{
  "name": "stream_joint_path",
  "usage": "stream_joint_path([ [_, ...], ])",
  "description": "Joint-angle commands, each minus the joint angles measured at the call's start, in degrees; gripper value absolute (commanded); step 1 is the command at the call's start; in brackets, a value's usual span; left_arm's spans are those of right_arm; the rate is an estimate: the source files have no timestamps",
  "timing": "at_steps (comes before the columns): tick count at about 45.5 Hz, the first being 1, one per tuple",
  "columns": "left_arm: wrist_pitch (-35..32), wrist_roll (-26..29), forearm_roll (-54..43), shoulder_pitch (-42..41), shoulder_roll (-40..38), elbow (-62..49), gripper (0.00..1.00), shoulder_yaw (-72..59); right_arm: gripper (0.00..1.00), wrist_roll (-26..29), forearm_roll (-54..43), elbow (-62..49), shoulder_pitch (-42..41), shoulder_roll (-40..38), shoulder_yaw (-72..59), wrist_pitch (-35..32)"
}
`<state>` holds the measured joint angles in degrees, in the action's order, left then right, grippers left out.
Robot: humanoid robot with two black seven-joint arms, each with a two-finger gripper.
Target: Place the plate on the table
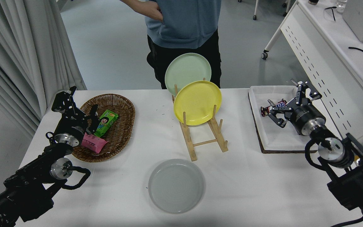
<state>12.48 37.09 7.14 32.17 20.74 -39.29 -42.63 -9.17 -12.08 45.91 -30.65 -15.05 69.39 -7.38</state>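
The right claw (290,102) hangs released over the white tray (265,138), holding nothing. The light-grey plate (176,185) lies flat on the bench (247,189), well to the claw's near left.

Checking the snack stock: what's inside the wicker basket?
The basket holds a green packet and a pink packet. The parked left gripper covers part of it, so anything beneath cannot be seen.
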Motion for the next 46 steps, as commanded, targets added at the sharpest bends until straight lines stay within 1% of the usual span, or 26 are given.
stream_joint_path([
  [1,0.00,0.00,-0.02,0.00,0.00,0.00,1.00,0.00,1.00,-5.25,-0.75,-7.05,-1.86,3.97,2.24,-0.97],
  [8,0.00,0.00,0.07,0.00,0.00,0.00,1.00,0.00,1.00,-5.69,-0.66,-11.80,-2.48,6.35,2.77,-7.29],
  [10,0.00,0.00,-0.02,0.00,0.00,0.00,1.00,0.00,1.00,-5.60,-0.58,-12.51,-2.48,6.88,3.56,-8.09],
  [15,0.00,0.00,-0.02,0.00,0.00,0.00,1.00,0.00,1.00,-5.60,-0.58,-12.60,-2.40,7.06,5.32,-8.36],
  [46,0.00,0.00,-0.02,0.00,0.00,0.00,1.00,0.00,1.00,-5.60,-0.49,-12.77,-2.57,8.55,2.07,-7.57],
])
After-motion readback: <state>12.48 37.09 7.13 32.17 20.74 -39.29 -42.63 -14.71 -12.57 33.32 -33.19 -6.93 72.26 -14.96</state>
